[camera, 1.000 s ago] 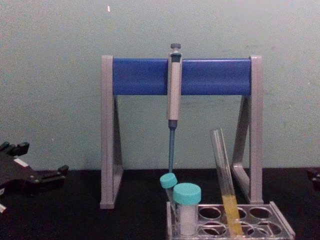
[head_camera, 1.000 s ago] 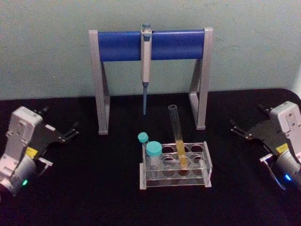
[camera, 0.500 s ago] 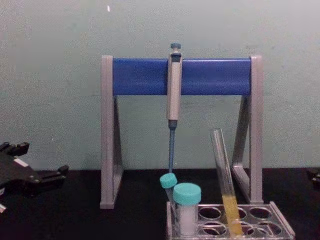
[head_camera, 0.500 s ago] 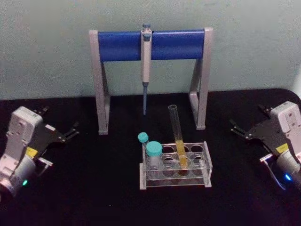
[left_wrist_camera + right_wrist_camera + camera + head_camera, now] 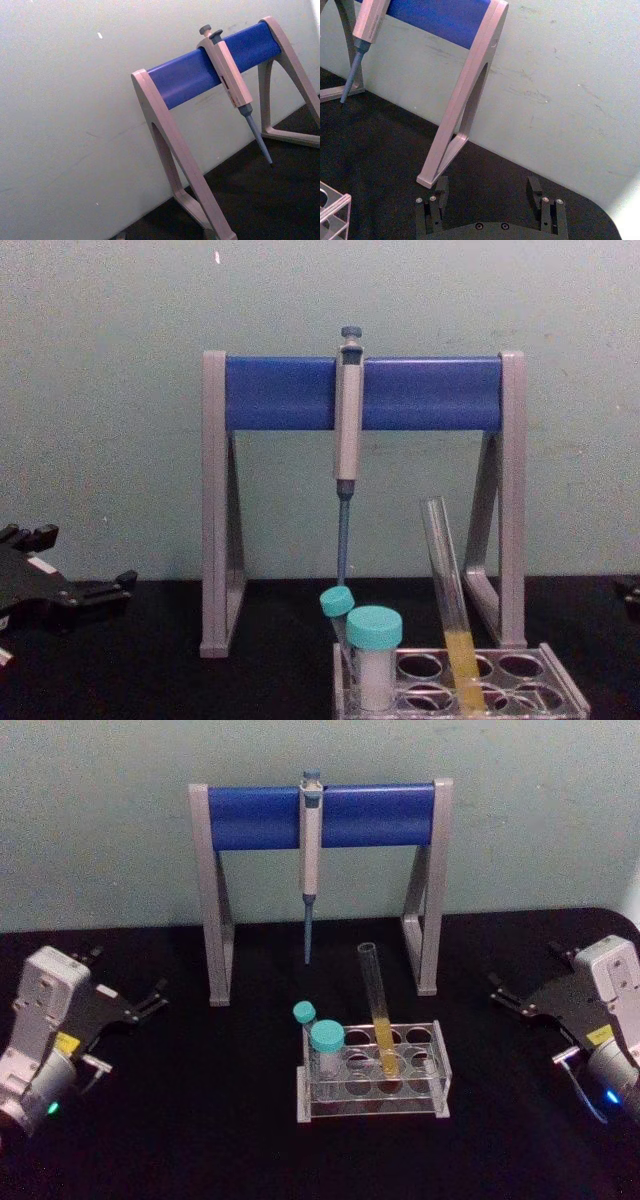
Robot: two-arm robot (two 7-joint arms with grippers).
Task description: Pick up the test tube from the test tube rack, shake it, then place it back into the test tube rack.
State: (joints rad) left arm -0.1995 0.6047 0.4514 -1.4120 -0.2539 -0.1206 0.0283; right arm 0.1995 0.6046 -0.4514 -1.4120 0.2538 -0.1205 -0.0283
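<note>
The test tube (image 5: 377,1005) is long clear glass with yellow liquid low down. It stands leaning in a back hole of the clear test tube rack (image 5: 441,1072) at the table's middle; the chest view shows the tube (image 5: 449,590) tilted in the rack (image 5: 566,696). My left gripper (image 5: 152,999) rests open at the far left, well apart from the rack, and shows at the chest view's left edge (image 5: 95,590). My right gripper (image 5: 503,993) sits open at the far right, nothing between its fingers (image 5: 441,188). A rack corner (image 5: 334,210) shows in the right wrist view.
Two short teal-capped tubes (image 5: 326,1042) stand in the rack's left end. Behind the rack rises a grey-and-blue pipette stand (image 5: 320,816) with a grey-blue pipette (image 5: 310,860) hanging from it. The black table lies bare between each gripper and the rack.
</note>
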